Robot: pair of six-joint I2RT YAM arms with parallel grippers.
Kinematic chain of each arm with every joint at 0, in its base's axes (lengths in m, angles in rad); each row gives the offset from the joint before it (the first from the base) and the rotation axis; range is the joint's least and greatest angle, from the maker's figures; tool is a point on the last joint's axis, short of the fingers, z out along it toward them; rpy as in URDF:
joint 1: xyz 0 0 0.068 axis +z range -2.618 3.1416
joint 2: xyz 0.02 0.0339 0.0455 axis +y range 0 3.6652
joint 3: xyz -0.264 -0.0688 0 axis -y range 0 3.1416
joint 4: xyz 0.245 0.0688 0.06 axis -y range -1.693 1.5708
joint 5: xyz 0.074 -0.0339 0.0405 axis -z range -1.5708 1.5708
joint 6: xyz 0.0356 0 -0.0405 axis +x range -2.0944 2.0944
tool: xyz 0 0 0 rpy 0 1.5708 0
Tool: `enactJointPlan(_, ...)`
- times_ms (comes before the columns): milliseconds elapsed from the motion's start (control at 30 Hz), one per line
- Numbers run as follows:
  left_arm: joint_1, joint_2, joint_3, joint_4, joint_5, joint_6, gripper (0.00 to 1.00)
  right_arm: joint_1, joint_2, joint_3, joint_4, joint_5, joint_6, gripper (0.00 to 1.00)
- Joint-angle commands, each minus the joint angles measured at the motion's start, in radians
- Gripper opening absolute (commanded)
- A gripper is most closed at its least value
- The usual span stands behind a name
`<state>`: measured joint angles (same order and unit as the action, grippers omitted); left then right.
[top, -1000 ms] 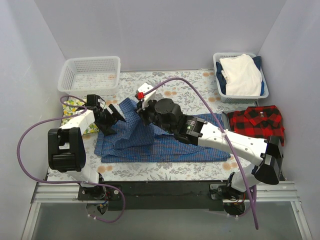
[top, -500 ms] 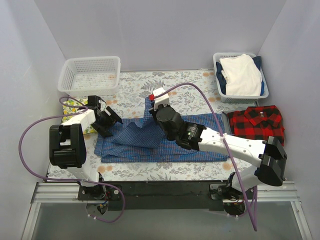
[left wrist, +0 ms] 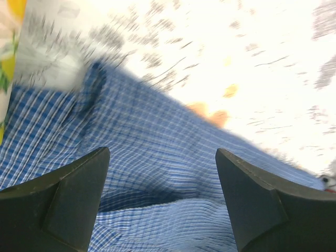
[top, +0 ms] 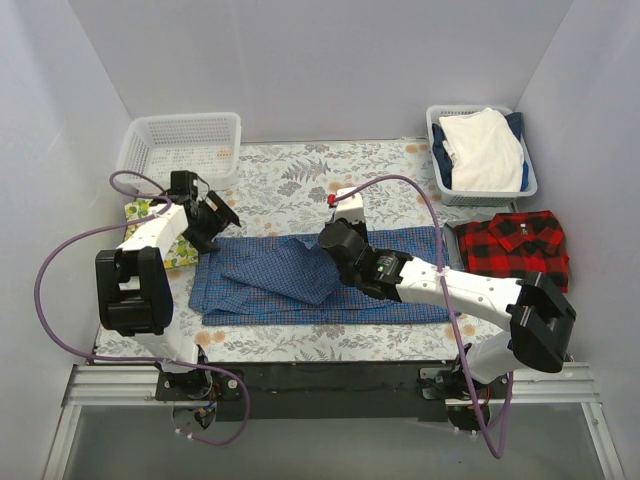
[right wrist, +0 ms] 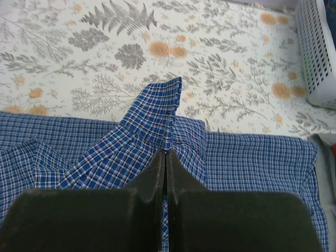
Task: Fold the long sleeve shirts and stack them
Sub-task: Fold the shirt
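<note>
Top external view: over the last second the right gripper has swung right and come down from its raised spot left of centre, and the fold of the blue shirt that it lifted now lies much lower across the garment. The left gripper has drawn back toward the far-left corner of that shirt. Nothing else has shifted.

Two long sleeve shirts are here. The blue shirt is spread across the middle of the flowered tabletop, and the red plaid shirt lies folded well apart at the right edge. There are two white baskets: the left basket, and the right basket holding one white garment and one navy garment. One lemon-print cloth lies under the left arm.

The right wrist view shows its gripper with jaws pressed together, pinching a ridge of blue check cloth. The left wrist view shows its gripper spread wide and holding nothing, above the shirt's edge.

The right forearm lies over the blue shirt's right half and hides part of it. A purple cable arches above the tabletop.
</note>
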<state>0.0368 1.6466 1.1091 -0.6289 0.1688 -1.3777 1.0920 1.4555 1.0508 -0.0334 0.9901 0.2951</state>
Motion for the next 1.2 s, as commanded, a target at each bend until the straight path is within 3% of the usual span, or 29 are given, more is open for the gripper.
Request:
enactJointPlan(0, 0.002, -0.065, 0.098, -0.031, -0.037, 0.031, 0.82, -0.014, -0.015, -0.020, -0.091, 0.036, 0.160, 0.01)
enactJointPlan(133, 0.002, -0.079, 0.083, -0.015, 0.032, 0.049, 0.82, -0.052, -0.003, -0.044, -0.157, -0.007, 0.257, 0.01)
enactJointPlan(333, -0.011, -0.099, 0.021, 0.027, 0.190, 0.077, 0.81, -0.096, 0.057, 0.001, -0.425, 0.015, 0.458, 0.01)
enactJointPlan(567, -0.071, -0.102, -0.015, 0.067, 0.340, 0.097, 0.80, -0.101, 0.187, 0.133, -0.502, -0.151, 0.379, 0.01)
enactJointPlan(633, -0.072, -0.117, -0.022, 0.089, 0.360, 0.091, 0.80, -0.104, 0.195, 0.159, -0.472, -0.258, 0.323, 0.07)
enactJointPlan(700, -0.077, -0.117, -0.026, 0.104, 0.394, 0.088, 0.80, -0.109, 0.180, 0.160, -0.422, -0.348, 0.250, 0.21)
enactJointPlan(767, -0.080, -0.113, -0.031, 0.115, 0.409, 0.086, 0.80, -0.110, 0.142, 0.146, -0.359, -0.433, 0.211, 0.46)
enactJointPlan(900, -0.100, -0.094, -0.034, 0.127, 0.414, 0.094, 0.80, -0.125, 0.092, 0.127, -0.355, -0.467, 0.180, 0.70)
enactJointPlan(1000, -0.116, -0.067, -0.041, 0.127, 0.408, 0.098, 0.80, -0.202, 0.046, 0.097, -0.372, -0.554, 0.223, 0.73)
enactJointPlan(1133, -0.141, -0.025, -0.060, 0.127, 0.374, 0.095, 0.80, -0.332, -0.013, 0.022, -0.370, -0.633, 0.259, 0.64)
enactJointPlan(1167, -0.146, -0.012, -0.066, 0.129, 0.367, 0.092, 0.80, -0.360, -0.014, 0.018, -0.370, -0.645, 0.251, 0.57)
